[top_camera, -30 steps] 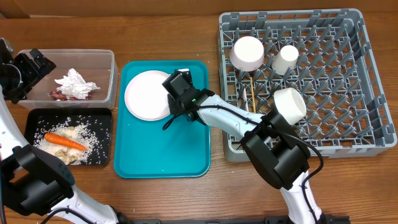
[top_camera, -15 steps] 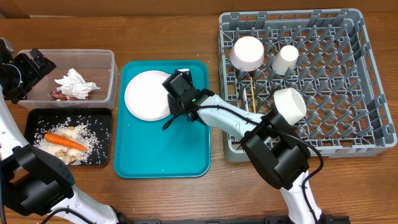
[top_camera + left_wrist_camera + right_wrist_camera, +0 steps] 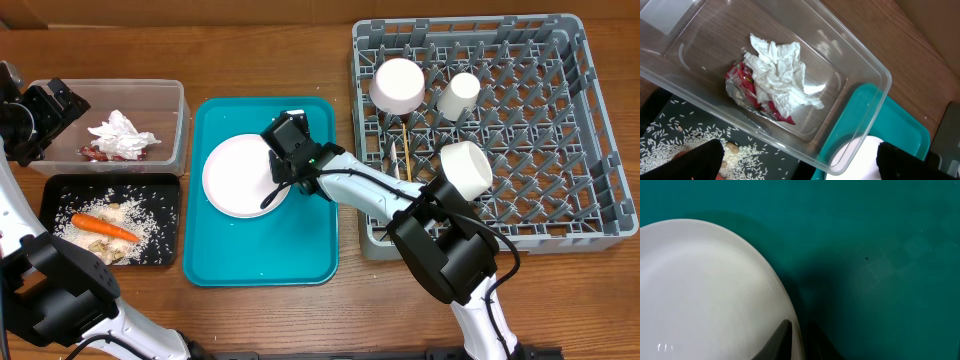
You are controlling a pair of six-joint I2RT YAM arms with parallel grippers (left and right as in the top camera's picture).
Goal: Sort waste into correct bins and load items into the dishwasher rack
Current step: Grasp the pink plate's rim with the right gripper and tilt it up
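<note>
At far left we see the left gripper (image 3: 55, 115) hanging above the left end of the tub (image 3: 168, 100). In the left wrist view its fingers (image 3: 695, 160) stand wide apart at the bottom corners, with nothing between them. In the clear tub lie the crumpled napkin (image 3: 122, 135) and, partly under it, the red wrapper (image 3: 95, 153). Just below the tub sits the black tray (image 3: 50, 190). It holds the carrot (image 3: 103, 227) lying slantwise, scattered rice (image 3: 150, 215) and beige scraps (image 3: 115, 250). To the right of both bins we find the teal tray (image 3: 270, 245) with the plate (image 3: 238, 178) in its upper left part. The right gripper (image 3: 282, 172) meets the plate at its right rim. In the right wrist view its fingers (image 3: 780, 337) are clamped on that rim, one over the white upper face and one outside the edge. The rim throws a dark shadow on the teal surface, and we cannot tell whether the rest of the plate rests on the tray. The white right arm runs from there back across the rack's left edge. Farthest right is the grey rack (image 3: 560, 130). It holds a bowl (image 3: 398, 85) and a cup (image 3: 460, 95) near its upper left corner. Below them is a chopstick (image 3: 406, 150), and beside it a third white vessel (image 3: 467, 168), bowl or cup we cannot tell.
</note>
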